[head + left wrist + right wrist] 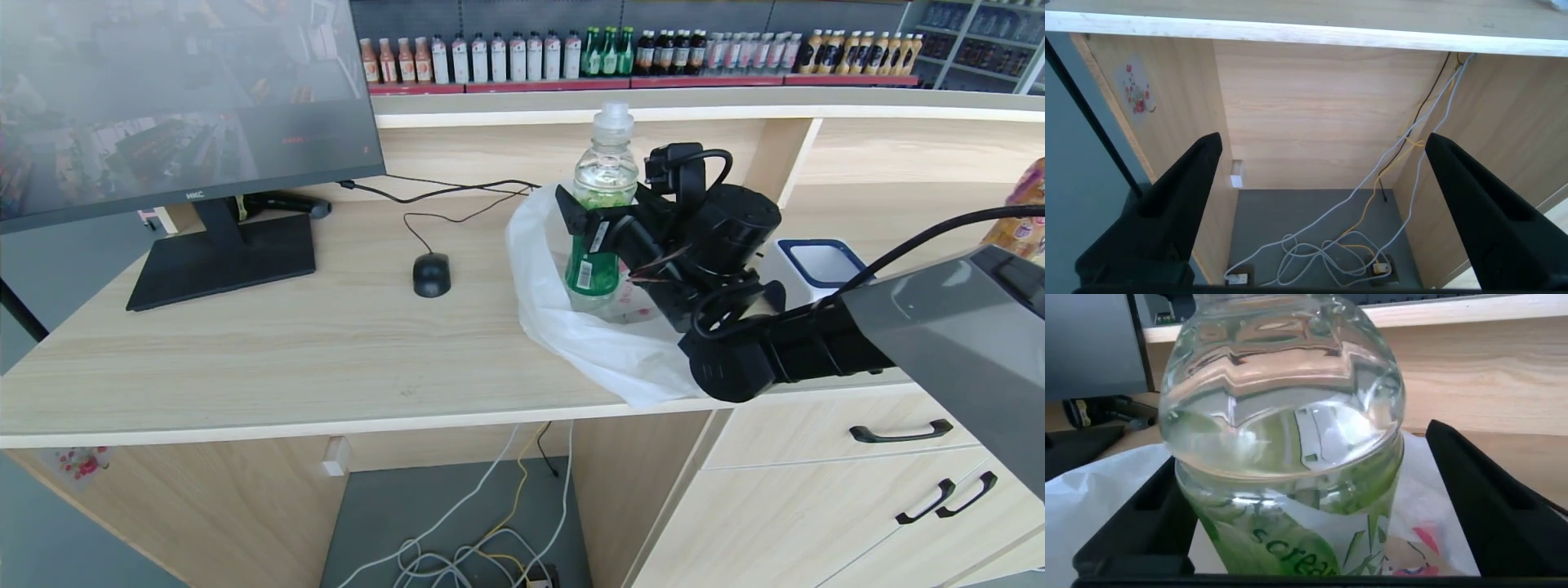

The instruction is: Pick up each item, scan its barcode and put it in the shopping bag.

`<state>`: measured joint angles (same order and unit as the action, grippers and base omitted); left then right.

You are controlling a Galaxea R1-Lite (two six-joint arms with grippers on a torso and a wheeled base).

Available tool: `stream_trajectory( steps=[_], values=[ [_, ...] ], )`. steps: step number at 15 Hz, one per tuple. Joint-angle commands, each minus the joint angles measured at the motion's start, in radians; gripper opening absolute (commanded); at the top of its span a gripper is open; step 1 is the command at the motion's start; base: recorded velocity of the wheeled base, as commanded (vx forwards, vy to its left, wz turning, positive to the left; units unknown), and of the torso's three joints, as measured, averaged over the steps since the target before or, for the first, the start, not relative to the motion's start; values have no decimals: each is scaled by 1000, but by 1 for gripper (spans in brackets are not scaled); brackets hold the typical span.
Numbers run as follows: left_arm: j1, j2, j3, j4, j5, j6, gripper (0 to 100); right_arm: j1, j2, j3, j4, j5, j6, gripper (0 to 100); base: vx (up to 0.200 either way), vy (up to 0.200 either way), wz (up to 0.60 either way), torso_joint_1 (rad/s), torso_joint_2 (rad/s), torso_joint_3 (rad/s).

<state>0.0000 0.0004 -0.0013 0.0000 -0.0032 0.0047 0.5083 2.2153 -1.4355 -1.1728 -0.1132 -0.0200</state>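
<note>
Your right gripper [600, 235] had its fingers open on either side of the bottle [605, 175], which stood upright with its base down in the open mouth of the white shopping bag [596, 347] on the counter [326, 343]; you could not tell whether the base touched down. Your left gripper [1323, 147] hung below the counter edge with its fingers spread wide and nothing between them, facing the cables [1331, 245] on the floor.
</note>
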Motion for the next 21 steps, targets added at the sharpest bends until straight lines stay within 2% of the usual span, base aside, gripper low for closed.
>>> stream_trajectory(
  steps=[1,7,12,16,18,21],
  values=[
    [0,0,0,0,0,1,100,9,-23,23,-10,0,-3,100,0,0,0,0,0,0],
    [0,0,0,0,0,1,100,30,-164,256,-100,0,2,100,0,0,0,0,0,0],
    [0,0,1,0,0,1,100,35,-306,423,-122,0,28,100,0,0,0,0,0,0],
    [0,0,1,0,0,0,100,73,-310,583,-281,-8,38,100,0,0,0,0,0,0],
    [0,0,0,0,0,-8,100,72,-295,647,-398,-46,41,100,-200,0,0,5,2,5],
    [0,0,1,0,0,-6,100,73,-301,688,-398,-72,52,100,-67,0,0,1,-1,1]
  ],
)
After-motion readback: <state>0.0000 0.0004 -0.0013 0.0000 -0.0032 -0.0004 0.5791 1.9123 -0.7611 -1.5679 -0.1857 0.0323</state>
